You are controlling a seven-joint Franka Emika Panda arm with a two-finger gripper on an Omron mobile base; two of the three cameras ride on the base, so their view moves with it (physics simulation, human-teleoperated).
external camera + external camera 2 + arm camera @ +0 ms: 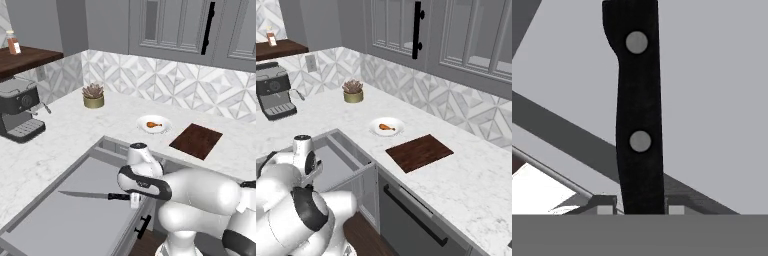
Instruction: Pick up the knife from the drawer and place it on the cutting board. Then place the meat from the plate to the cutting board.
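The drawer (70, 220) stands pulled out below the counter, its flat grey floor bare; its far wall shows in the right base view as well, drawer (341, 162). The knife (92, 194) lies level over that floor, blade pointing left. My gripper (133, 199) is shut on its black handle. In the hand view the riveted handle of the knife (639, 115) runs up from between my gripper's (640, 209) fingertips (604, 208). The cutting board (196, 140) (419, 152) lies bare on the counter. Left of it the plate (165, 120) (397, 131) holds the meat (154, 124) (387, 127).
A coffee machine (20, 107) (273, 95) stands at the counter's left. A potted succulent (93, 96) (353, 92) sits by the tiled wall. A bottle (13, 44) stands on a wooden shelf. A dishwasher front with a black handle (413, 216) is under the board.
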